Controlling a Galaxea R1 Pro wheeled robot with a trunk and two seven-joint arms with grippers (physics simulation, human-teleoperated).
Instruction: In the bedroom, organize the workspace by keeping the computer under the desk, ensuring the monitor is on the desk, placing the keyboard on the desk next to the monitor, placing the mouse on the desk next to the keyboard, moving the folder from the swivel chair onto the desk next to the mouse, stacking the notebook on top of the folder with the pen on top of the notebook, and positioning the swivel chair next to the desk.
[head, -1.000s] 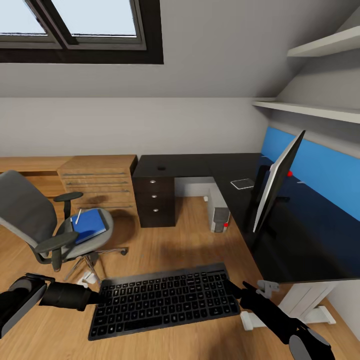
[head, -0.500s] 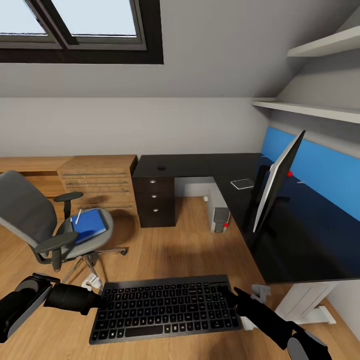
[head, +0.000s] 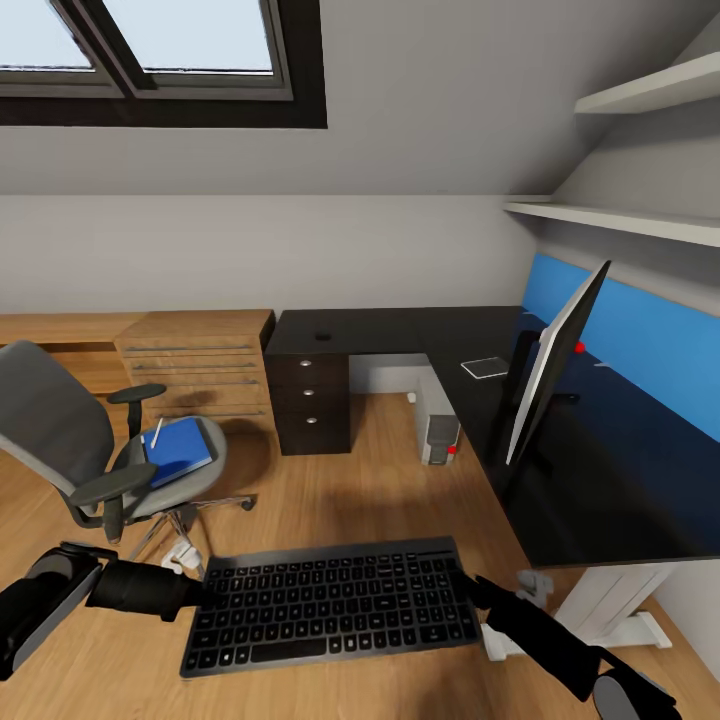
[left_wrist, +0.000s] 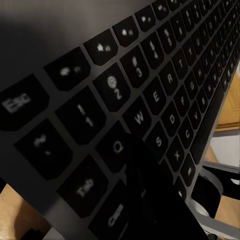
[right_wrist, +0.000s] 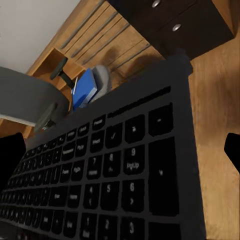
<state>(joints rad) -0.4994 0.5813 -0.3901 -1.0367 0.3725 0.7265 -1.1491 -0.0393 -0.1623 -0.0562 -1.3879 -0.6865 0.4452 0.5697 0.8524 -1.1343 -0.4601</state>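
An attic bedroom with a sloped grey wall, a skylight and a wooden floor (head: 340, 490) is showing in the head view. An L-shaped desk (head: 400, 330) with a glossy black top is standing along the right side and the far wall, with a blue back panel behind it. The monitor (head: 555, 365) is standing on the desk, seen edge-on, with a small flat white-edged item (head: 485, 367) lying on the desktop beyond it. The computer (head: 440, 430) is sitting on the floor under the desk. To the left, the swivel chair (head: 70, 440) is standing well apart from the desk, with the blue folder (head: 180, 450) lying on its seat and a thin white pen (head: 156, 432) on top of that. A light wooden chest (head: 200, 365) is standing beside the desk's dark drawers (head: 312, 400).

The keyboard (head: 330, 605) is being held in the air above the floor, in front of the desk. The left gripper (head: 195, 597) is clamped on the keyboard's left end and the right gripper (head: 470, 592) is open at its right end. Compared with a second ago, the keyboard is sitting slightly lower in the picture and more level, and the right arm has drawn a little lower with it. The chair, folder and desk are remaining where they were.
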